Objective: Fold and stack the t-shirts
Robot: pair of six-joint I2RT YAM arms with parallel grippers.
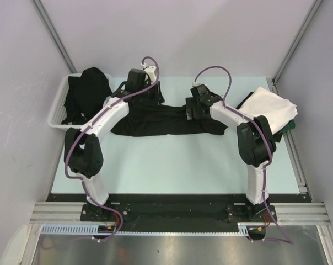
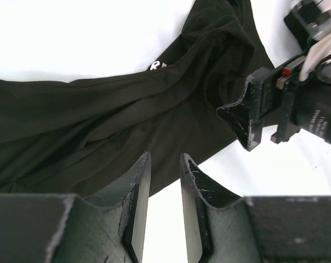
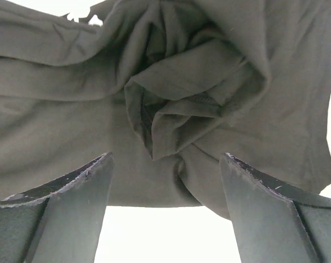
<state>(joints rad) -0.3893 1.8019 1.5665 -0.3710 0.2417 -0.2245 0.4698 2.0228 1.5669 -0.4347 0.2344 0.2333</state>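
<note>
While the black t-shirt (image 1: 155, 118) lies in soft folds, right fingers (image 3: 61, 216) stand spread wide, left fingers (image 2: 139, 200) barely parted.

Only a folded-over scrap of white lettering (image 2: 156, 65), perhaps an R, shows on the black t-shirt (image 2: 100, 126).

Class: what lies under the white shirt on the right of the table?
Beneath the white shirt, a dark green edge and a black edge stick out. Whatever else lies below is covered, so the number of shirts cannot be told.

Crumpled black t-shirt (image 1: 166, 120) on the table (image 1: 172, 165), white shirt (image 1: 271, 104) far right.
</note>
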